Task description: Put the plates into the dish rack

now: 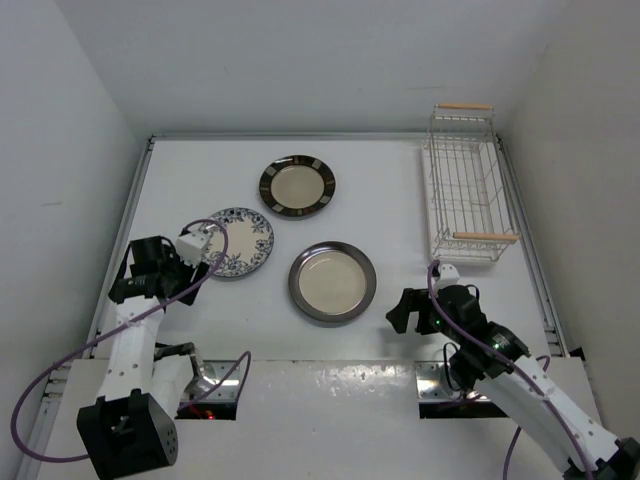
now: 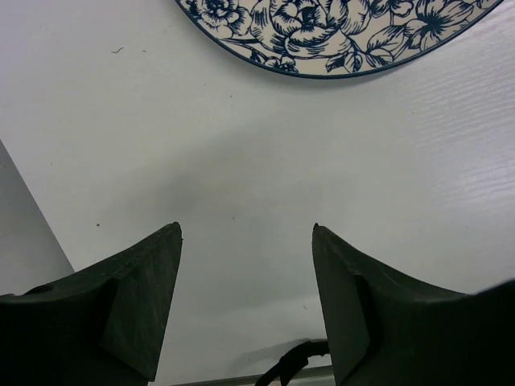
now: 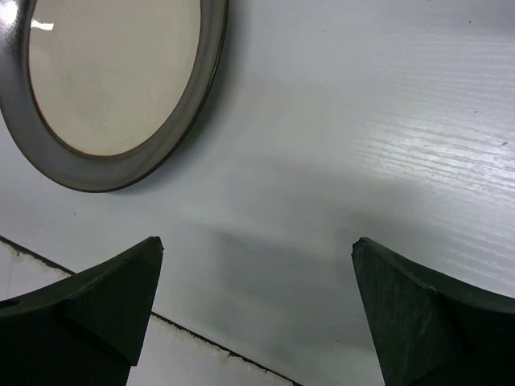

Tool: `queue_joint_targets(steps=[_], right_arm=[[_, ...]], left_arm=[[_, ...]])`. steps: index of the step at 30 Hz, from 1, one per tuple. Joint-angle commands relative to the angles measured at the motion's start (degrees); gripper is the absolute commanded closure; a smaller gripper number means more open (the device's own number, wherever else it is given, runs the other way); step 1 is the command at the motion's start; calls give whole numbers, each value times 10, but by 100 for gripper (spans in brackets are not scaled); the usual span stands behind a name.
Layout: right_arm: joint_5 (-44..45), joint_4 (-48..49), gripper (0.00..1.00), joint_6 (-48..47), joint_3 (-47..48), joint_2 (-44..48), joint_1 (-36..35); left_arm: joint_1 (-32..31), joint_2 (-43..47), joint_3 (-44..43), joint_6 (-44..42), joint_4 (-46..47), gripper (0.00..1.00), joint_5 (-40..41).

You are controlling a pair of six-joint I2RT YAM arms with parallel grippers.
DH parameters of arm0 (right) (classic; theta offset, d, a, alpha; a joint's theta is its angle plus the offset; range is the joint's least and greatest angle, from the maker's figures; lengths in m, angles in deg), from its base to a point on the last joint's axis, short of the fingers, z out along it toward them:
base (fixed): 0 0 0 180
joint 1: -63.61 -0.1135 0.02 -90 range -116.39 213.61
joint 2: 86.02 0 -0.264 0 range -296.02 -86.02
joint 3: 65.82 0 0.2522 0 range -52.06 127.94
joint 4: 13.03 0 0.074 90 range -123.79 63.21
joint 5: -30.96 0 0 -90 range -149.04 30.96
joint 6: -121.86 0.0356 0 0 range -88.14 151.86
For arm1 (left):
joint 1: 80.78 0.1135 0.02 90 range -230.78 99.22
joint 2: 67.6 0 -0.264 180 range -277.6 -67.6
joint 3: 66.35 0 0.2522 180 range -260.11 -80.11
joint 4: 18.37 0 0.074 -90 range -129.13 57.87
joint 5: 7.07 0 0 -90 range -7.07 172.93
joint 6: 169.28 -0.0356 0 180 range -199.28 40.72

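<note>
Loading is not getting under way yet, as I judge it: all three plates are lying flat on the table (image 1: 400, 200), and the rack (image 1: 468, 185), sitting at two o'clock by the right wall, is holding nothing. The floral plate (image 1: 238, 243) is lying at nine o'clock, the marked-rim plate (image 1: 297, 186) at eleven, the dark-rim plate (image 1: 332, 282) near the middle, toward six. The left gripper (image 2: 246, 233) is hovering at eight o'clock of the floral plate, jaws apart and gripping nothing. The right gripper (image 3: 257, 245) is hanging at four o'clock of the dark-rim plate, jaws wide and empty. Every plate is waiting to be lifted and stood in the rack.
</note>
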Motion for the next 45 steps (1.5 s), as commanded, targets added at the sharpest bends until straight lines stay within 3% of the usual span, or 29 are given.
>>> queue_joint_targets(steps=[1,4,6,8,12,13,14,16,17,18,20,22,25,32,35,36,38,39,45], right_arm=[[21,6,0,11,0,-6,-3],[35,5,0,15,4,-17,-3],[52,6,0,14,11,-31,-3],[89,17,0,6,31,-74,-3],[118,57,0,-47,122,-209,-3],[115,68,0,-87,187,-243,-2],[108,70,0,-94,210,-339,-4],[22,72,0,-118,292,-397,3],[-12,86,6,-127,309,-473,14],[-41,94,18,-136,320,-492,19],[-76,132,41,-122,341,-561,26],[-83,146,39,-95,357,-606,28],[-97,189,27,-67,353,-667,40],[-119,230,31,-66,320,-741,56],[-166,276,50,-62,296,-755,58],[-180,289,65,-53,291,-757,56],[-182,290,84,-50,286,-757,58],[-177,284,100,-45,284,-755,56],[-131,212,100,-85,329,-680,74]], left_arm=[[7,12,2,-6,1,29,-13],[7,18,-5,0,1,28,-13],[7,18,-29,13,1,8,-8],[7,9,-90,28,1,0,-1],[12,-55,-247,88,1,0,-3],[12,-71,-279,99,-6,0,-15],[12,-90,-336,105,-15,0,-30],[12,-144,-378,111,-22,0,-71],[6,-161,-402,117,-22,4,-79],[-1,-193,-410,117,-22,16,-79],[-1,-220,-410,117,-22,21,-86],[-1,-248,-402,117,-22,23,-86],[-6,-275,-370,117,-22,23,-93],[-24,-310,-344,128,-5,23,-121],[-35,-323,-351,128,0,23,-126],[-35,-330,-356,128,0,23,-126],[-41,-336,-362,133,0,23,-126],[-41,-336,-362,133,0,23,-126],[-59,-341,-367,133,0,23,-126]])
